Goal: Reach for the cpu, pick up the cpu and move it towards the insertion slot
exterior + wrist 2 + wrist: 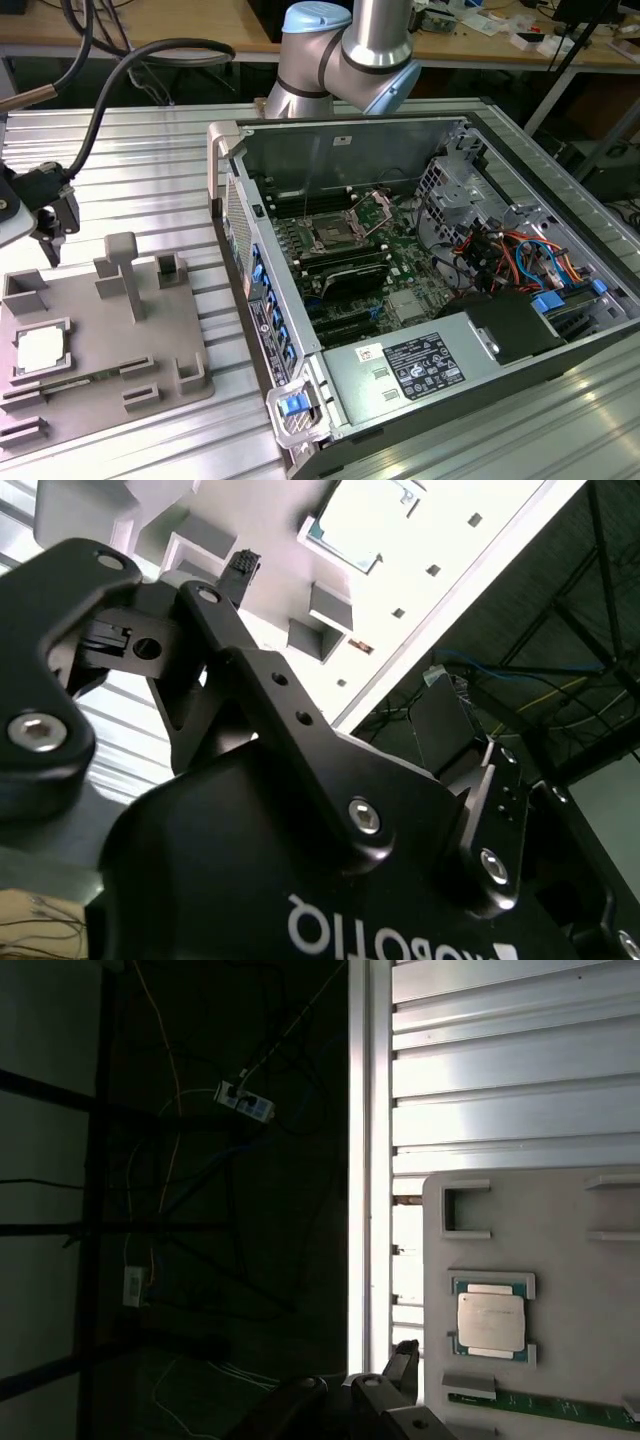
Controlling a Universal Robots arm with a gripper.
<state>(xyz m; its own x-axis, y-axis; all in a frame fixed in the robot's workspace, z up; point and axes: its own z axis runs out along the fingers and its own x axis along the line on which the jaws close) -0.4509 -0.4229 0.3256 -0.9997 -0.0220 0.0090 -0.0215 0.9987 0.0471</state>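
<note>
The cpu (40,350) lies flat in its nest on the grey tray (150,330), at the exterior view's left, well apart from the slot (333,236) inside the open case (340,150). In the first wrist view the cpu (490,1320) sits between two short lips of the tray (560,1220), with a green strip (540,1400) just beside it. In the second wrist view its (355,520) pale top shows beyond the black linkage.

The gripper (52,240) hangs above the tray's far edge, clear of the cpu and touching nothing. It holds nothing (the chip is plainly in its nest), and its fingers are wide apart.

The step in hand looks like the reach, and the task is barely begun. To do it well, the gripper should probably come over the middle of the cpu first and line up square with its edges. The sides the lips leave free look like the ones to take. A straight descent seems wise, since the tray's upright posts (122,265) stand near the path and a slanted approach could clip one.
</note>
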